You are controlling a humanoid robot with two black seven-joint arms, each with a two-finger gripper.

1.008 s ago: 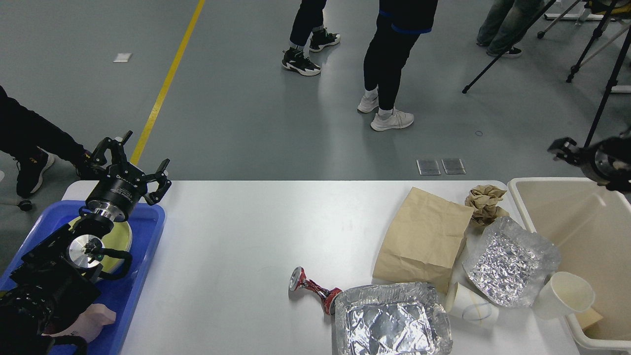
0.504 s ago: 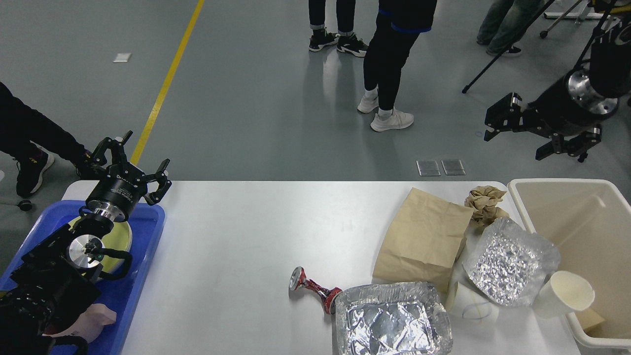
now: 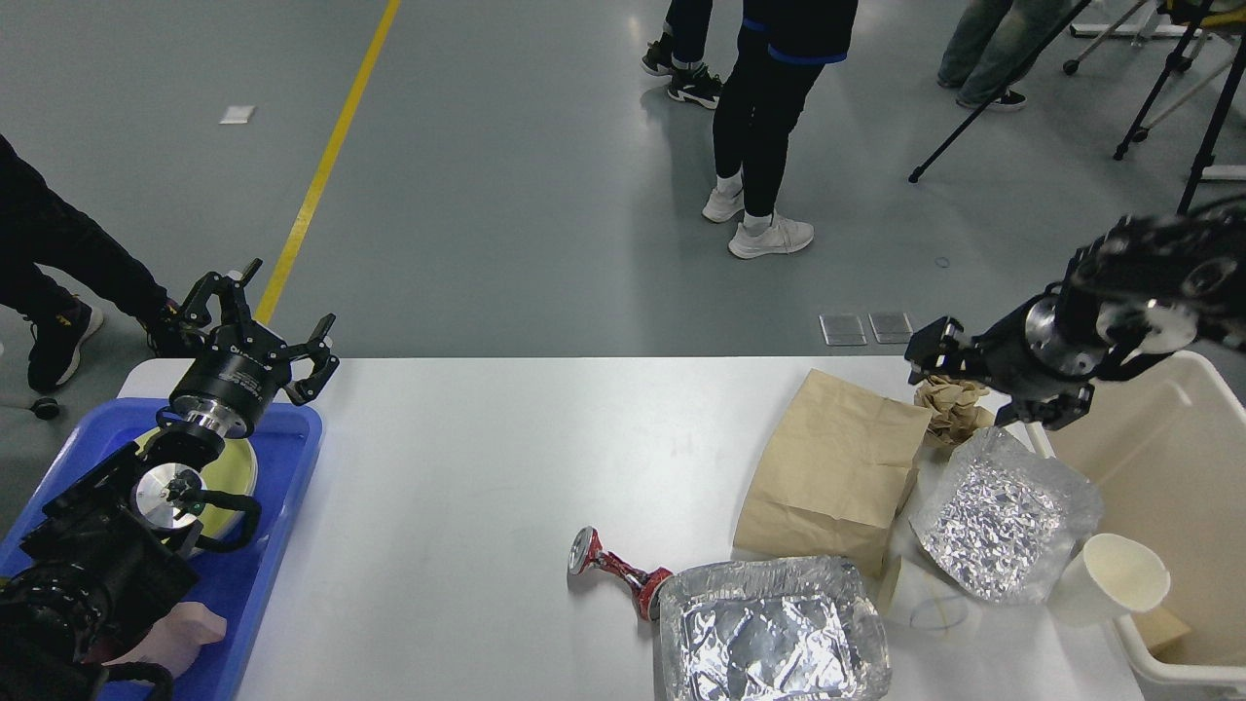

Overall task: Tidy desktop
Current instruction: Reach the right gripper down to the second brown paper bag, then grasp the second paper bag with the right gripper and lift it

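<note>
The tabletop spans my view. My right gripper, jaws wide open, hangs above the crumpled paper; a misjudged descent could nudge the paper bag. Left gripper: jaws apart.

The bench is plain glossy white. A blue tray holds a pale yellow plate. Brown paper bag, crinkled silver foil trays, a red crushed can, a cream cup, a beige bin. Both end effectors are black.
</note>
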